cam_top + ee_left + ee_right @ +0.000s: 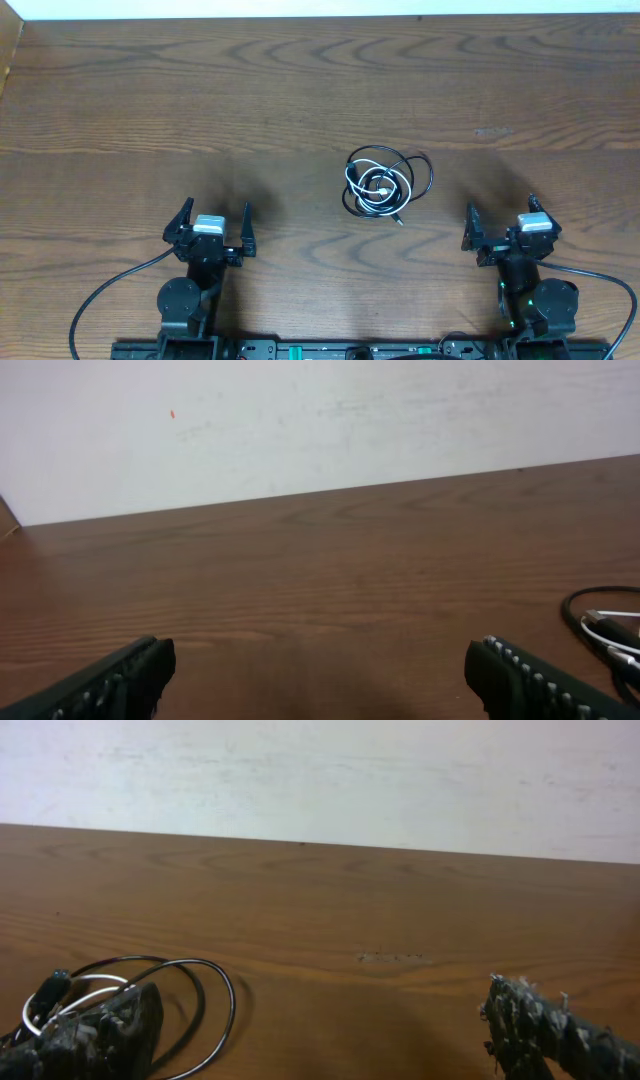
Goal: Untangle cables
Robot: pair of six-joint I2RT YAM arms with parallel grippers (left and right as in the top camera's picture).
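Observation:
The black cable (431, 176) and the white cable (372, 187) lie coiled together in one small tangle on the wooden table (150, 100), right of centre. My left gripper (215, 215) is open and empty, well left of the tangle. My right gripper (500, 215) is open and empty, a little right of it. In the left wrist view the black cable (566, 610) and the white cable (600, 620) show at the right edge, beyond the open fingers (320, 665). In the right wrist view the black loops (234, 1004) and the white cable (70, 981) lie by the left finger of the open gripper (320, 1020).
A white wall (320, 770) stands beyond the table's far edge. Thick black arm cables (100, 290) curve from both grippers toward the near edge. A faint scuff (493, 131) marks the wood behind the tangle.

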